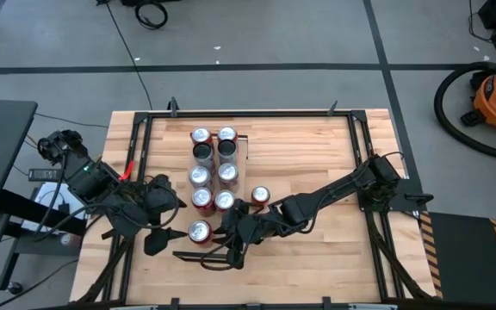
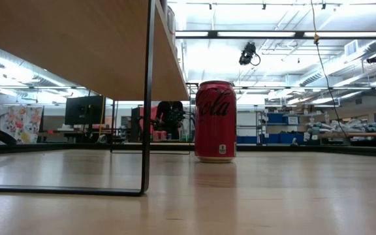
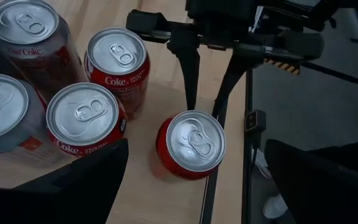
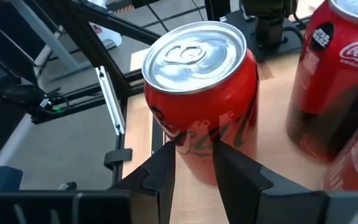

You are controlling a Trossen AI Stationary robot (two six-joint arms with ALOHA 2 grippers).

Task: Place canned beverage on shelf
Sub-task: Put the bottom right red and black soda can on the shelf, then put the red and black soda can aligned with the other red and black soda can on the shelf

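1. The red cola can point(image 1: 199, 231) stands upright on the wooden surface point(image 1: 317, 258), apart from the cans grouped on the shelf point(image 1: 241, 155).
2. The right hand point(image 1: 231, 234) is held up beside the can; its fingers point(image 4: 160, 171) are narrowed, nearly touching, short of the can.
3. The left hand point(image 1: 155, 226) hovers over it, fingers spread wide.

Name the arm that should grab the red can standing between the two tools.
Left. Its open tool hovers over the can. The right tool only points at it, with its fingers set too narrow.
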